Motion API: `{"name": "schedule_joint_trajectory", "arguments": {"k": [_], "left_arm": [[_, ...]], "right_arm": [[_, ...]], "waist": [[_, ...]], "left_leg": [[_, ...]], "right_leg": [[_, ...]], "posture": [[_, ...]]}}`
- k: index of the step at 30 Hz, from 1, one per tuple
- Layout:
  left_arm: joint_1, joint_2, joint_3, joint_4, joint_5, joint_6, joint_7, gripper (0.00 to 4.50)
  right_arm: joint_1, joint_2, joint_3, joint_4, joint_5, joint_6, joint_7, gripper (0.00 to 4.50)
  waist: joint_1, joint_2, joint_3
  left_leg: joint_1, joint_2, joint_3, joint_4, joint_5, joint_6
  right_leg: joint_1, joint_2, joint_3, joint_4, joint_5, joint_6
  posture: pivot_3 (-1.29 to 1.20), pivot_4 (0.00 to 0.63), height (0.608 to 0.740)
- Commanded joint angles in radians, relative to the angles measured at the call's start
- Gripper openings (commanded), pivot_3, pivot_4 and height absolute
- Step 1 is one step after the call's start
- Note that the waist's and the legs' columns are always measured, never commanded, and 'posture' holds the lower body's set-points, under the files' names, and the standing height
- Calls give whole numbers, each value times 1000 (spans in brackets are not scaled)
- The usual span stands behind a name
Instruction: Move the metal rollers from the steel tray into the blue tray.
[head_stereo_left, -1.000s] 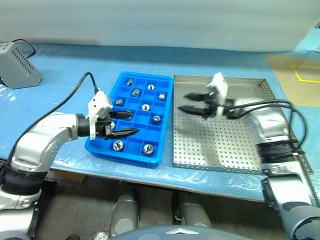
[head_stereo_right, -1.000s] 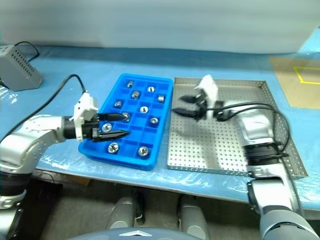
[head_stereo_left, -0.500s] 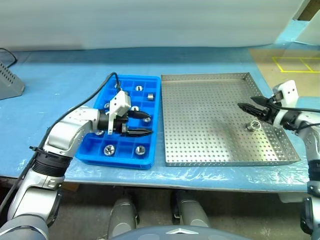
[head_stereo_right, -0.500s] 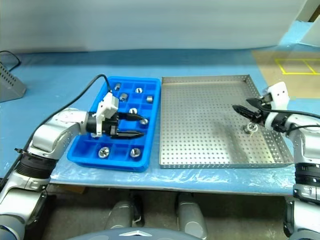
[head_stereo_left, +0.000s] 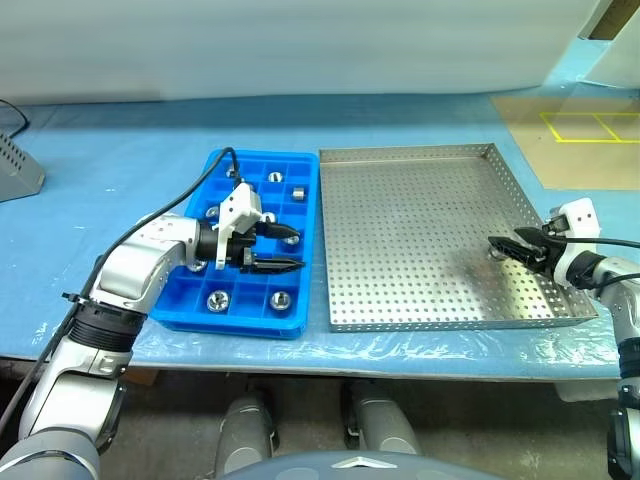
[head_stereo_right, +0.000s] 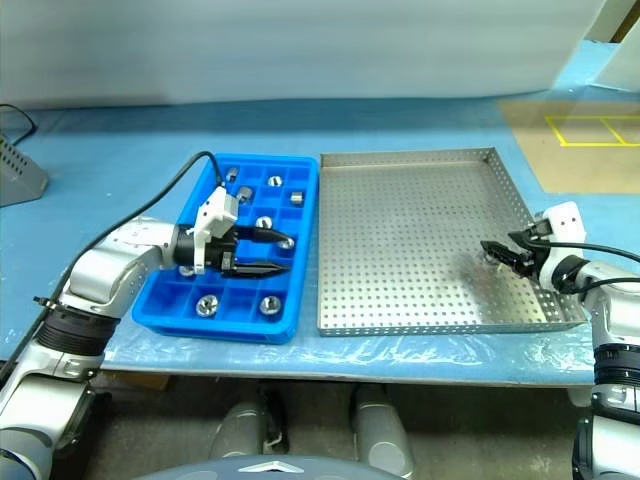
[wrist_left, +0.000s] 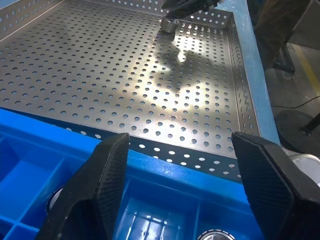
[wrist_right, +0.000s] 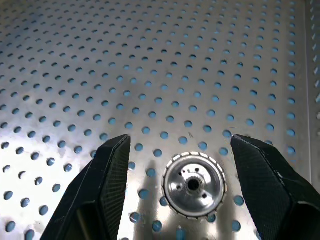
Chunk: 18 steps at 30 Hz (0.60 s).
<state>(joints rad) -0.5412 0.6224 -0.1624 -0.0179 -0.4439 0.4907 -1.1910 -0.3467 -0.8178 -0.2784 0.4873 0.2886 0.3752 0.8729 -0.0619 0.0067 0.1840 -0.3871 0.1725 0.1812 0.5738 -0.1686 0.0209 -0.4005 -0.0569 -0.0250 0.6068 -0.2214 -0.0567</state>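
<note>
- Steel tray (head_stereo_left: 420, 230): on blue table, just right of blue tray, floor nearly bare.
- Blue tray (head_stereo_left: 225, 305): several metal rollers (head_stereo_left: 281, 299) sitting in separate compartments.
- Left gripper (head_stereo_left: 285, 248): hovering over blue tray's middle compartments, fingers apart, nothing between them.
- Right gripper (wrist_right: 177, 192): low at steel tray's right rim, fingers spread either side of last roller (wrist_right: 195, 184), not clamped.

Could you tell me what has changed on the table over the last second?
The right gripper swung from the steel tray's blue-tray side to its far right edge, its open fingers now either side of the last roller, not gripping. The left gripper stays open over the blue tray.
</note>
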Motion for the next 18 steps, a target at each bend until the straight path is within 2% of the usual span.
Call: {"name": "schedule_joint_trajectory", "arguments": {"k": [1, 10, 13, 15, 18], "left_arm": [[9, 14, 30, -50, -8, 6, 10, 3476], [17, 21, 44, -68, -13, 21, 31, 3476], [22, 23, 43, -78, -12, 27, 35, 3476], [25, 30, 40, -77, -7, 24, 33, 3476], [22, 38, 41, -64, -2, 20, 32, 3476]], "right_arm": [[-32, 8, 26, 48, -36, -72, -10, 3292], [-87, 38, 61, 136, -67, -137, -12, 3292], [-84, 40, 67, 142, -76, -151, -11, 2689], [-80, 38, 74, 144, -86, -154, -14, 2084], [-76, 37, 75, 137, -78, -156, 9, 1820]], "waist": [[-1, 0, 0], [1, 0, 0], [2, 0, 0], [1, 0, 0], [1, 0, 0]], "left_leg": [[0, 0, 0, 0, 0, 0], [-1, 0, 0, 1, 0, 0], [-1, 0, 0, 1, 0, 1], [-1, 0, 0, 1, 0, 1], [-1, 1, 0, 1, 0, 1]], "right_leg": [[0, 0, 0, 0, 0, 0], [0, 0, 0, 1, 0, 0], [0, 0, 0, 0, 0, 0], [0, 0, 0, 0, 0, 0], [0, 0, -1, 0, 0, 0]], "posture": [[-368, 150, 740], [-347, 150, 740], [-347, 150, 740], [-347, 150, 740], [-347, 150, 740]]}}
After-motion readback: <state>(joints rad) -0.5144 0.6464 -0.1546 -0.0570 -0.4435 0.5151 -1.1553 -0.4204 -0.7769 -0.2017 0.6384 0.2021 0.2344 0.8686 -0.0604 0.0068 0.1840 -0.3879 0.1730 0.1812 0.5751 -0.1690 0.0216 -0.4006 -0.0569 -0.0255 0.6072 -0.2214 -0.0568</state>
